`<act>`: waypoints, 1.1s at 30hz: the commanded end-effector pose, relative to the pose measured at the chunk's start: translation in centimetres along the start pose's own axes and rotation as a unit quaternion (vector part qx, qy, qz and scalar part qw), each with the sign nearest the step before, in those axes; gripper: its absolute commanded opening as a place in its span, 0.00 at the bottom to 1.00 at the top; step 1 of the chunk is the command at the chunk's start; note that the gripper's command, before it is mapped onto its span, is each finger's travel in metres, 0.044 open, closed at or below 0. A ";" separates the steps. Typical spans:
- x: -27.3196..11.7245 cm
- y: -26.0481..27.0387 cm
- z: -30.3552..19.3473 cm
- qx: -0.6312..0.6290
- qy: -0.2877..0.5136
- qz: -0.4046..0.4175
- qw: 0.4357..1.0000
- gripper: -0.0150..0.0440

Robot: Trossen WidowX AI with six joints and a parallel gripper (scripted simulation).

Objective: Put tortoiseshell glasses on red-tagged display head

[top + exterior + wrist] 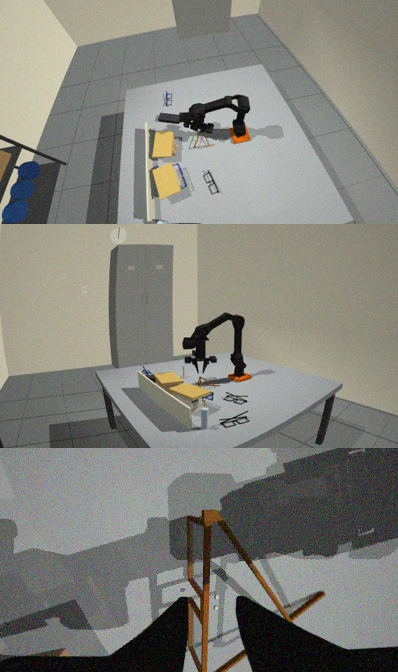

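The tortoiseshell glasses (194, 146) (206, 563), orange-brown with thin rims, rest on the table between the heads and the arm's base. In the wrist view their front is seen nearly edge-on and the two temples slant to the right. My gripper (200, 373) (212, 604) is partly open and empty, pointing down a little above the glasses. A skin-coloured display head (175, 146) shows only in part under a yellow board. The other head, under the second board, is mostly hidden. No red tag can be made out.
Yellow boards (163, 144) (166, 181) cover the heads from above. A pale upright panel (147, 171) (165, 399) stands behind them. Nearby are a dark block (168, 118), blue glasses (168, 99), black glasses (212, 183) (234, 421), a thin white post (183, 371) and a light-blue cylinder (204, 418).
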State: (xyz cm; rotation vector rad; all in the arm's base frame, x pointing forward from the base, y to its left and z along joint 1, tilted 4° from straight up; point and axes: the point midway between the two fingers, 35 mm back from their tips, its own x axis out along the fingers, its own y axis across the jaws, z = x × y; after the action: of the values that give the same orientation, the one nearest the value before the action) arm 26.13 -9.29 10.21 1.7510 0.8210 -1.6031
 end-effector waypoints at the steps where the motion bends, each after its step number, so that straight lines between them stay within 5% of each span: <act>1: 0.0 -0.1 -0.1 0.003 0.001 -0.003 1.000 0.46; 33: 4.7 0.4 0.0 0.003 0.001 -0.003 1.000 0.46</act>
State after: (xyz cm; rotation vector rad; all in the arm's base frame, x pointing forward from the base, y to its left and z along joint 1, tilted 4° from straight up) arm 26.78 -9.46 6.20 1.7512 0.8217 -1.6046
